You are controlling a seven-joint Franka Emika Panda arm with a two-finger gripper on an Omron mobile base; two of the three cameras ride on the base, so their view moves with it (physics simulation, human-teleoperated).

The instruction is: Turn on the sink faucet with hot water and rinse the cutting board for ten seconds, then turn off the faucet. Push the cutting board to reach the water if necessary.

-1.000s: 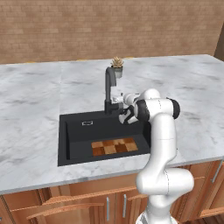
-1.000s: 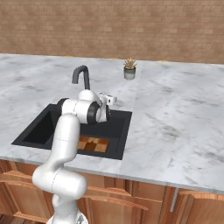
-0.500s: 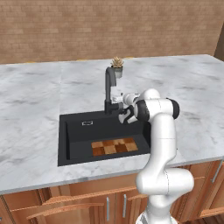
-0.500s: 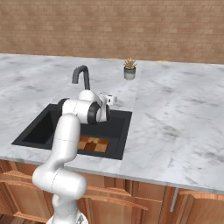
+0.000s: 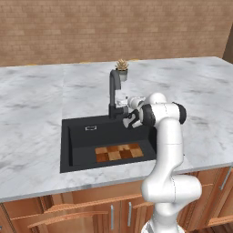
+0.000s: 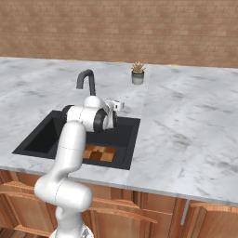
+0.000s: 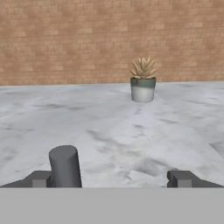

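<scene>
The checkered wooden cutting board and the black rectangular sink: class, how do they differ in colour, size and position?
Colour: the checkered wooden cutting board shows light and dark brown squares; the black rectangular sink is plain matte black.
Size: the board is far smaller than the sink.
Position: the board lies flat on the sink's floor, toward the front right in the left base view; the sink is set into the marble counter.
Both are rectangular.

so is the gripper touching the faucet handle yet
Cannot tell. In the hand view the gripper is open, with a dark grey post of the sink faucet by its left fingertip; neither contact nor gap shows plainly.
</scene>
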